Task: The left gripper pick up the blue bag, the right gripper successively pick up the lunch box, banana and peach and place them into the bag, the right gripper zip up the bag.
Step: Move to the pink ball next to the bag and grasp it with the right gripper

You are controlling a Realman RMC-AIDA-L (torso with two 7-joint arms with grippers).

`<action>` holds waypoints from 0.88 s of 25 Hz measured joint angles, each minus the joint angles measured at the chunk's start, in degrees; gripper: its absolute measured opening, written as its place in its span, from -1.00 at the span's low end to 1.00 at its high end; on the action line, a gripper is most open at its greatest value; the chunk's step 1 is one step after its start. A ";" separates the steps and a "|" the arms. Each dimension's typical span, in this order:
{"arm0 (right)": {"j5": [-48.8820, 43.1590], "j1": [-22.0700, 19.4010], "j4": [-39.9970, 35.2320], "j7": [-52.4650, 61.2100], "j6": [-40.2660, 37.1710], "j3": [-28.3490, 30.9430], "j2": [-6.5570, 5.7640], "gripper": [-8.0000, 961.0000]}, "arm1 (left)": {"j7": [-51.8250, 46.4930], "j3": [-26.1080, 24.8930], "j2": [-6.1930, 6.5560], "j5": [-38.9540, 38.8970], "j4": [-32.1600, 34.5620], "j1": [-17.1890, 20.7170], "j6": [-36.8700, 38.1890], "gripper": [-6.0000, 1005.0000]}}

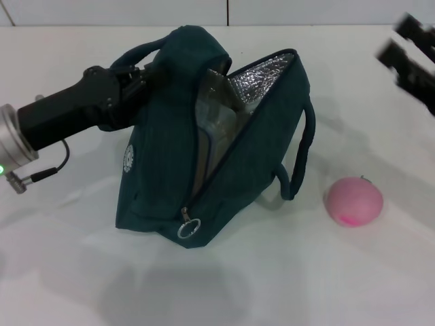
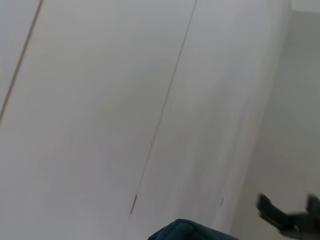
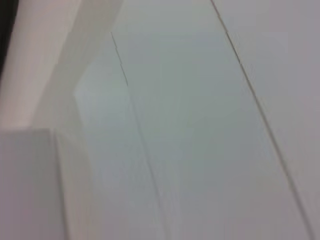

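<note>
The blue bag point(image 1: 163, 170) stands tilted on the white table, its top unzipped and the silver foil lining showing. My left gripper point(image 1: 139, 80) is shut on the bag's upper left edge by a handle and holds it up. A corner of the bag shows in the left wrist view point(image 2: 190, 231). A clear plastic shape, the lunch box point(image 1: 219, 121), shows inside the opening. The banana is out of view. The pink peach point(image 1: 353, 201) lies on the table to the right of the bag. My right gripper point(image 1: 406, 44) is open and empty, high at the back right, apart from the peach; it also shows in the left wrist view point(image 2: 289, 212).
The metal ring zip pull point(image 1: 188, 228) hangs at the bag's front lower end. The bag's second handle point(image 1: 304, 146) loops out on its right side. A white tiled wall point(image 1: 224, 10) runs behind the table. The right wrist view shows only white surfaces.
</note>
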 joint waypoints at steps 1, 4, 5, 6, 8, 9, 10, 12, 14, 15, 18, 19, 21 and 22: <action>-0.84 -2.06 0.04 -2.64 -0.37 0.04 -0.83 0.70 | 0.02 0.00 0.02 -0.03 -0.07 0.08 0.00 -0.89; -4.46 -5.64 0.96 -6.64 -0.55 0.14 -2.79 0.73 | 0.08 0.00 0.03 -0.03 -0.25 0.17 -0.25 -0.89; -4.46 -5.64 0.96 -6.64 -0.55 0.14 -2.79 0.73 | 0.08 0.00 0.05 0.01 -0.27 0.17 -0.45 -0.89; -8.01 -7.21 2.16 -7.98 -0.28 0.20 -3.97 0.73 | 0.08 0.00 0.08 0.01 -0.28 0.20 -0.63 -0.89; -10.29 -8.04 3.81 -9.45 0.37 0.22 -4.35 0.73 | 0.09 0.00 0.09 0.03 -0.29 0.24 -0.90 -0.89; -11.32 -8.25 5.07 -10.55 0.84 0.20 -4.34 0.73 | 0.15 0.00 0.09 0.11 -0.30 0.25 -1.08 -0.89; -12.03 -8.25 7.05 -12.40 1.74 0.21 -4.11 0.72 | 0.23 0.00 0.09 0.22 -0.29 0.23 -1.36 -0.89; -12.52 -8.09 9.67 -15.41 3.85 0.20 -3.32 0.72 | 0.30 0.00 0.06 0.36 -0.25 0.07 -1.85 -0.89; -12.55 -7.94 10.59 -16.74 7.24 0.21 -2.22 0.72 | 0.34 0.00 0.02 0.40 -0.09 -0.03 -2.13 -0.89; -12.59 -7.73 10.56 -16.97 9.35 0.17 -1.59 0.72 | 0.37 0.00 0.02 0.40 0.00 -0.04 -2.19 -0.89; -12.63 -6.67 10.25 -17.13 13.15 -0.05 -0.31 0.72 | 0.40 0.00 0.03 0.36 0.06 -0.06 -2.22 -0.89; -12.64 -6.21 10.22 -17.17 13.84 -0.10 -0.02 0.72 | 0.40 0.00 0.03 0.33 0.03 -0.08 -2.23 -0.89; -12.82 -5.05 10.21 -17.16 15.39 -0.18 0.45 0.72 | 0.41 0.00 0.03 0.32 0.00 -0.13 -2.23 -0.89; -13.22 -4.47 10.23 -17.08 16.13 -0.21 0.64 0.72 | 0.41 0.00 0.02 0.31 -0.03 -0.15 -2.23 -0.89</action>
